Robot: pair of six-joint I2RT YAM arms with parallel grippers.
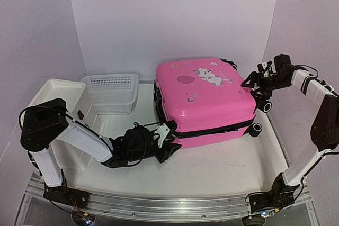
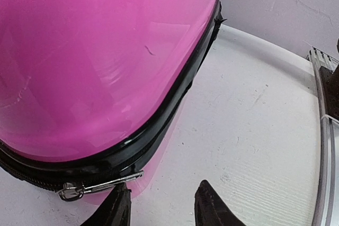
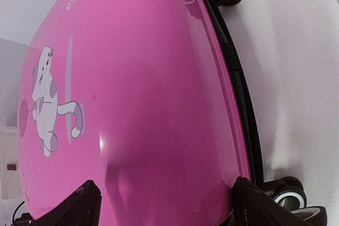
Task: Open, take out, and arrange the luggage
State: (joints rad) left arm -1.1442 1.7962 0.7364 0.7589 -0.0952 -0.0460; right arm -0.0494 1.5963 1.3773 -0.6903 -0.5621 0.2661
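**Top external view.** The luggage [image 1: 206,96] lies flat on the table, sticker side up, with its zipper closed and its wheels [image 1: 257,129] toward the right. The left gripper [image 1: 167,140] sits low at the near-left corner, level with the zipper line. The right gripper [image 1: 255,82] is positioned at the far-right edge, probably to brace the case while the zipper is drawn. A mesh basket [image 1: 111,96] and a drawer unit [image 1: 55,91] stand to the left.

**Left wrist view.** The 2 fingers [image 2: 116,207] are parted and hold nothing. The zipper pull [image 2: 100,186] lies just above 1 fingertip, outside the gap.

**Right wrist view.** The jaws are spread wide over the pink shell and grip nothing.
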